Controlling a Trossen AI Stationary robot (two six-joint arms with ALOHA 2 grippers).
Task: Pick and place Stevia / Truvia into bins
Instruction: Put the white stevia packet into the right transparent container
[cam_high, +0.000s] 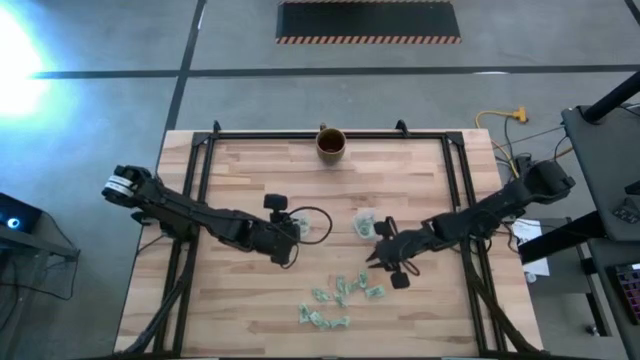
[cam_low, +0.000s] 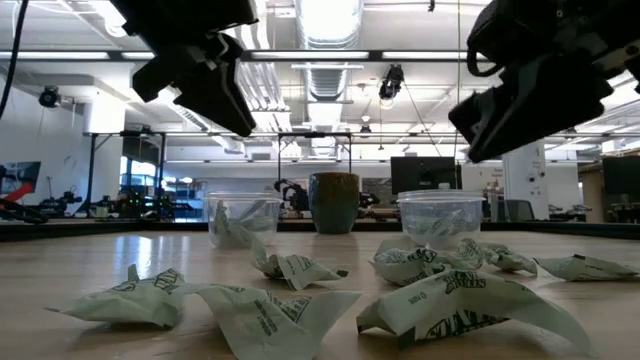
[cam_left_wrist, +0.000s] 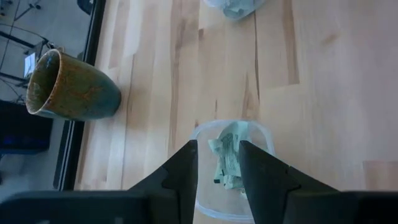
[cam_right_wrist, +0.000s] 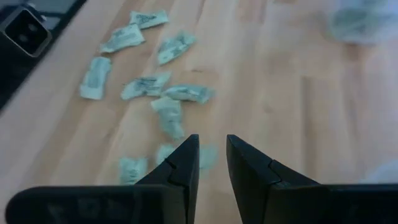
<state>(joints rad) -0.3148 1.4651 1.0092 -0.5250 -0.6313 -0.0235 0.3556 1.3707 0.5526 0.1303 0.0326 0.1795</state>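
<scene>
Left gripper (cam_left_wrist: 217, 180), fingers parted and empty, hangs over a clear cup (cam_left_wrist: 205, 130) holding Stevia packets (cam_left_wrist: 227, 158); right gripper (cam_right_wrist: 211, 165) slightly parted, empty; centre-frame cup (cam_high: 364, 222) holds packets.

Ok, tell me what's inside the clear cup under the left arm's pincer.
The clear cup holds crumpled green-and-white sweetener packets. The left pincer hangs open just above it, and its fingers cover part of the inside, so the count is unclear.
</scene>
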